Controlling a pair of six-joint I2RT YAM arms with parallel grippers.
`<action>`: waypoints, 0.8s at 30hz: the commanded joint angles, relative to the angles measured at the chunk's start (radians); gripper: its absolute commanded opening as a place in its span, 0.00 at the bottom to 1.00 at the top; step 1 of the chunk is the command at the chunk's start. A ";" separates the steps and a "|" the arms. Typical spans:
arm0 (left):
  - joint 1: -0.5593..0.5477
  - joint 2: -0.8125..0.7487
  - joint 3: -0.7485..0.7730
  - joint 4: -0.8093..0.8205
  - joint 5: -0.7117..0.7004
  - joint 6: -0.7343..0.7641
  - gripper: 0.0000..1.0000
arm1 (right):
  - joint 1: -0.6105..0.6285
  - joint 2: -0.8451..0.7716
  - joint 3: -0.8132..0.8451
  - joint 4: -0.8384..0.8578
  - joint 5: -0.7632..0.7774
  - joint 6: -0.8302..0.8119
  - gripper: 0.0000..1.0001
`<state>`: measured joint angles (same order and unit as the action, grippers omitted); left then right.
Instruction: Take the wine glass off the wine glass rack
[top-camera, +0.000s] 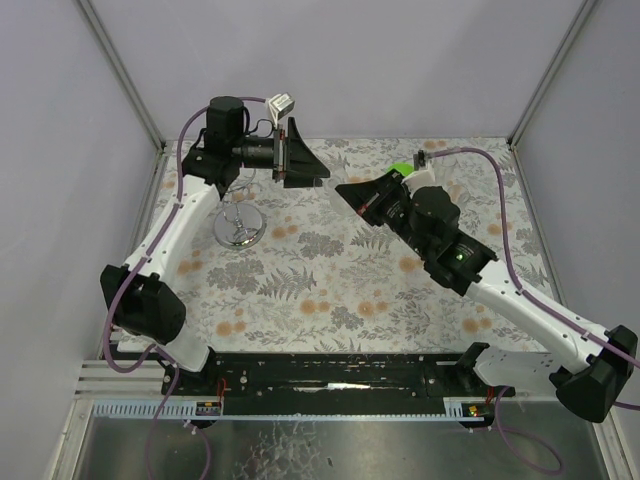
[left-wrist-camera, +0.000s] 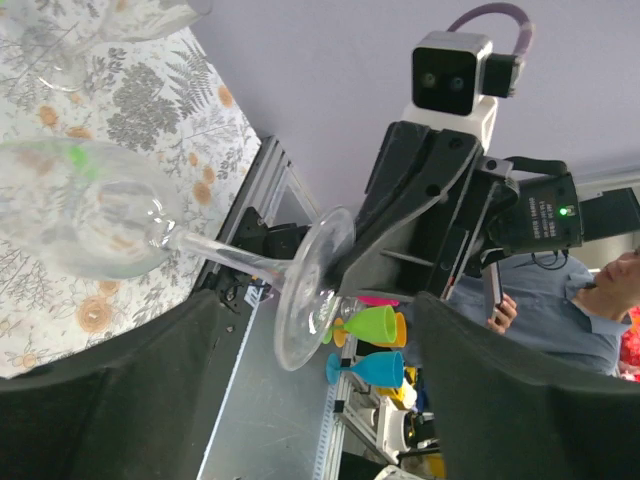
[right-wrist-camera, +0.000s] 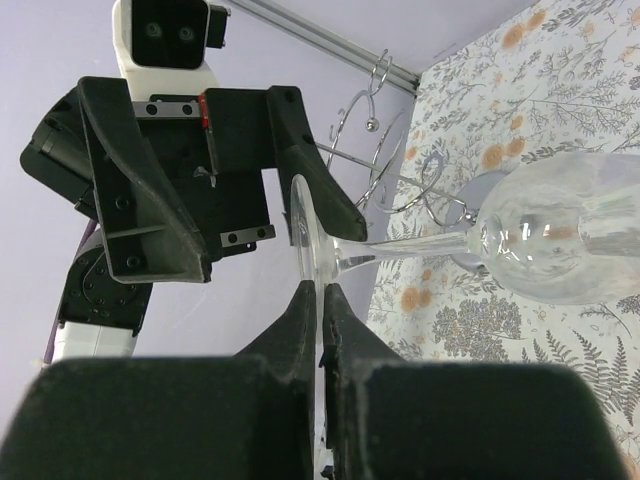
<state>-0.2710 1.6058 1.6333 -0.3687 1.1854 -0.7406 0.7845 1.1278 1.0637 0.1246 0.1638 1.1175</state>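
The right gripper (right-wrist-camera: 318, 290) has its fingers pressed together on the flat round foot of the clear wine glass (right-wrist-camera: 550, 235), pinching the rim edge-on. The glass hangs upside down in the air, off the small silver wire rack with the round shiny base (top-camera: 238, 228); its stem and bowl hang down from those fingertips over the floral-patterned table (top-camera: 330, 290). The left gripper (top-camera: 300, 152) faces the foot with fingers spread wide; contact cannot be told.
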 joint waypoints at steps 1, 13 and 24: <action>-0.017 0.005 -0.025 0.178 0.073 -0.126 0.68 | -0.001 -0.013 0.006 0.133 -0.015 -0.013 0.00; -0.066 -0.010 -0.062 0.286 0.162 -0.219 0.33 | -0.001 -0.014 -0.010 0.155 -0.008 -0.010 0.00; -0.118 -0.008 -0.066 0.459 0.221 -0.347 0.00 | -0.001 -0.011 -0.011 0.154 -0.016 -0.021 0.03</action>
<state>-0.3092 1.6081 1.5604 -0.0505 1.2598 -0.9836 0.7826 1.0885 1.0439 0.1917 0.1616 1.1160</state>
